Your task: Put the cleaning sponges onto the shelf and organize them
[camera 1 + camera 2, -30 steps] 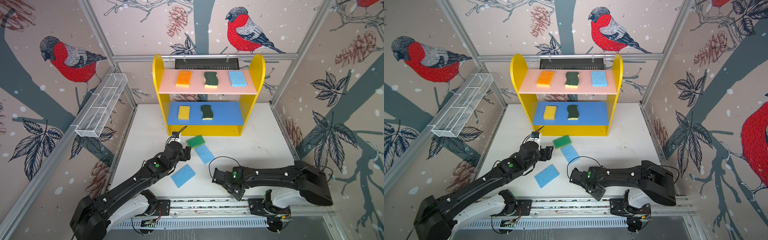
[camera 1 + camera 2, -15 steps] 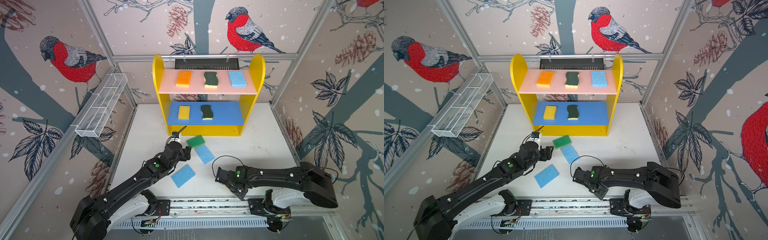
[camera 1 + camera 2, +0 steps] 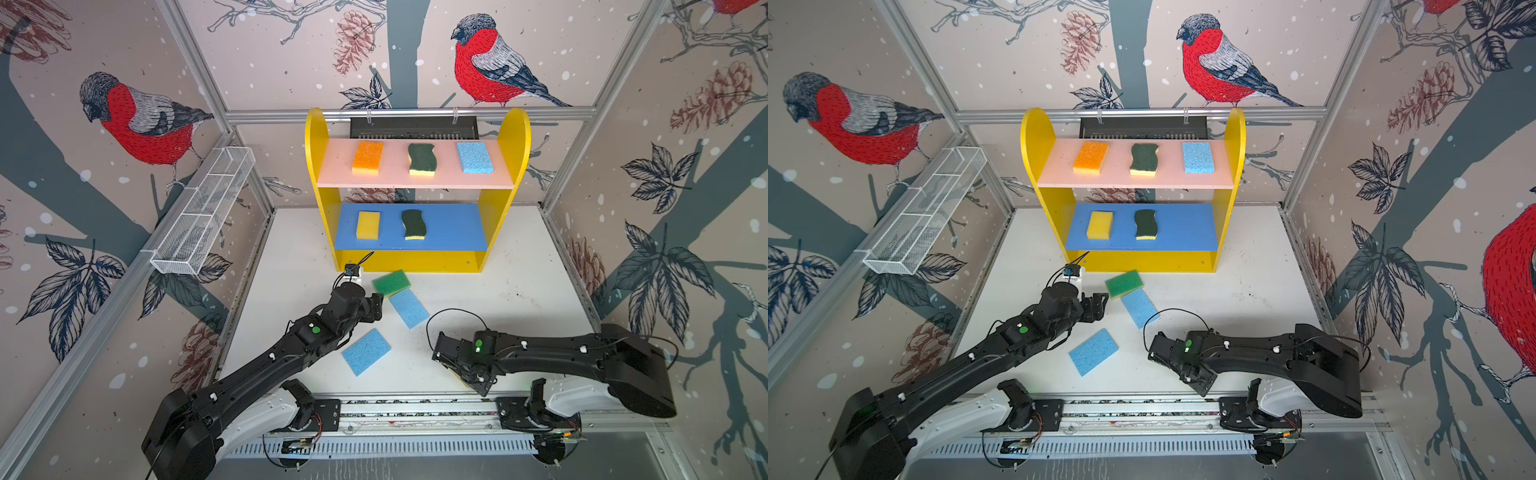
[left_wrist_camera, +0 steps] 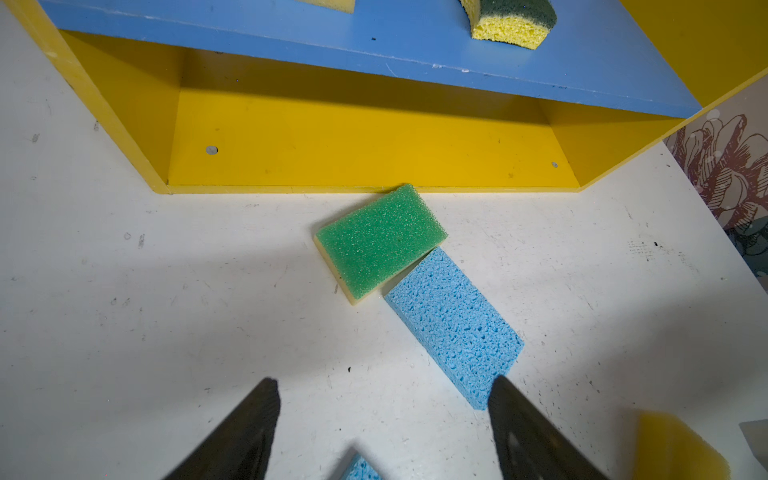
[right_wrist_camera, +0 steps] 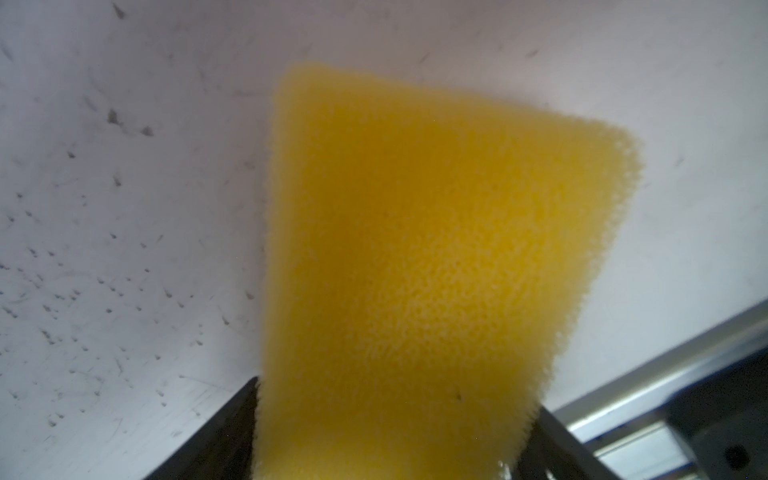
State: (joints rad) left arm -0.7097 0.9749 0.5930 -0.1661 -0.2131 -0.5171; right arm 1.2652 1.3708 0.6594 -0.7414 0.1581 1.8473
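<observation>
Left end effector (image 4: pixel 383 380) hangs part-open and empty above white table (image 4: pixel 166 311); right end effector (image 5: pixel 397 395) straddles rectangular yellow foam sponge (image 5: pixel 415 249), clamped or not, cannot tell.

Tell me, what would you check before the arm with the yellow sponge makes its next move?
1. Yellow rectangular foam sponge sits between the fingers of the right gripper: ok.
2. Grip on it firm: cannot tell.
3. Bare room on the blue middle board of the small yellow shelf, right of the wavy dark-green scourer: ok.
4. Left gripper open, holding nothing: ok.
5. Green rectangular foam sponge apart from its neighbour: not ok, it touches a light blue rectangular foam sponge.
</observation>
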